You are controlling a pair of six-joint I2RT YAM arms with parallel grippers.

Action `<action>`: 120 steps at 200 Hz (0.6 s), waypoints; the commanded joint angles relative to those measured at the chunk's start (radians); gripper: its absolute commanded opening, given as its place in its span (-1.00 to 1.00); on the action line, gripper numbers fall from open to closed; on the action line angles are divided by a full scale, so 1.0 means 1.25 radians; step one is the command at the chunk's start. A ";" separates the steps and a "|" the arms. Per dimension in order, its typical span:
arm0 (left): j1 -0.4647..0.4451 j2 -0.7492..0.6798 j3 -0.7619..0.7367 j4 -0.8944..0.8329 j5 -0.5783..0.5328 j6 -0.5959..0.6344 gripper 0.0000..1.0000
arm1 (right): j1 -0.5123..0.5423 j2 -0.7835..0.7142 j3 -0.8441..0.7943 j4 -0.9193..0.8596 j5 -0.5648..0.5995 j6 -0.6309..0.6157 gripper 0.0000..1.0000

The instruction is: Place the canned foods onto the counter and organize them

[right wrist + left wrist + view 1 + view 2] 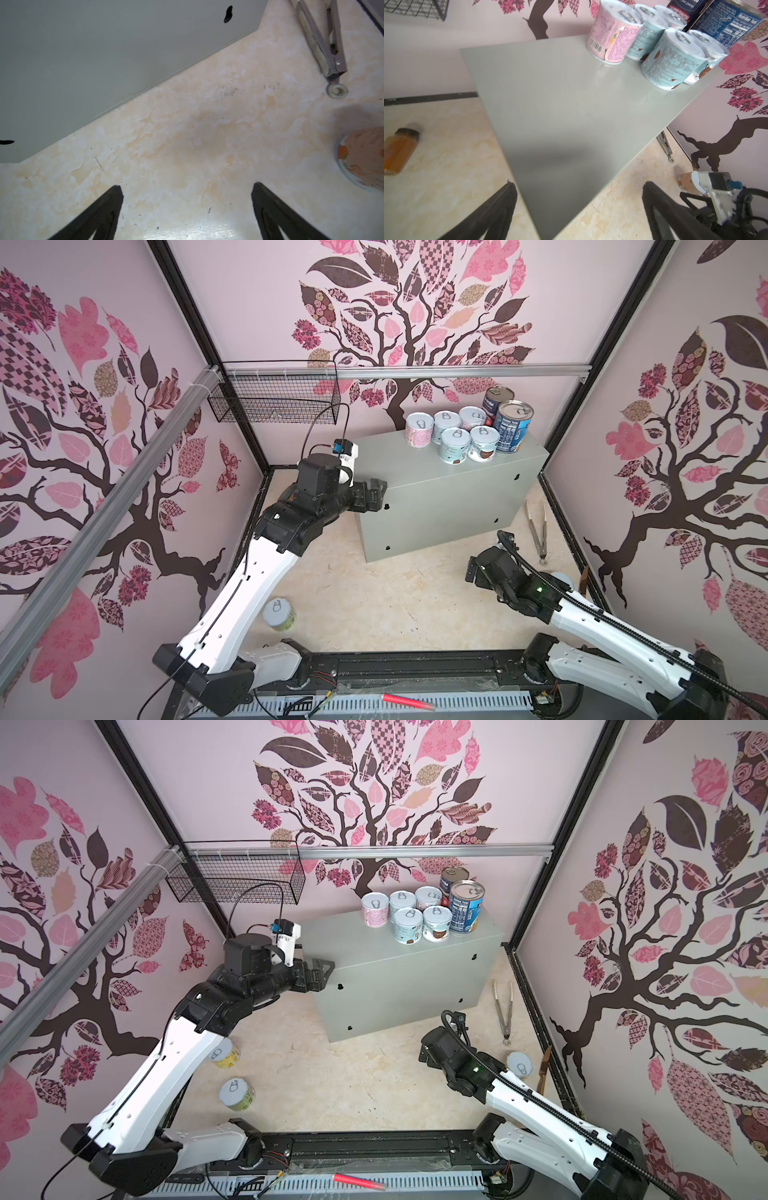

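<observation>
Seven cans (456,445) are standing clustered on the counter (399,464), at its right end. Three more cans are sitting on the floor (374,597): two (237,1094) by the left arm, one (519,1064) by the right arm. The left gripper (578,184) is hovering over the counter's bare left end, jaws gaping wide, gripping nothing. The right gripper (187,185) is hanging above the floor beside the counter, likewise spread wide and empty.

Light is bright and even, shadows soft; wrist views blurry, top edges warped.
</observation>
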 commanded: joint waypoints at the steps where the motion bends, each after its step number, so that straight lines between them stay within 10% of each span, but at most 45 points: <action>1: -0.002 -0.071 -0.062 -0.060 -0.056 -0.021 0.96 | -0.049 -0.001 0.031 -0.057 0.035 0.039 1.00; 58: 0.000 -0.208 -0.147 -0.172 -0.176 -0.085 0.96 | -0.116 0.000 0.038 -0.048 0.015 0.010 1.00; 120: 0.012 -0.249 -0.275 -0.348 -0.452 -0.388 0.96 | -0.116 0.021 -0.034 0.117 -0.193 -0.121 1.00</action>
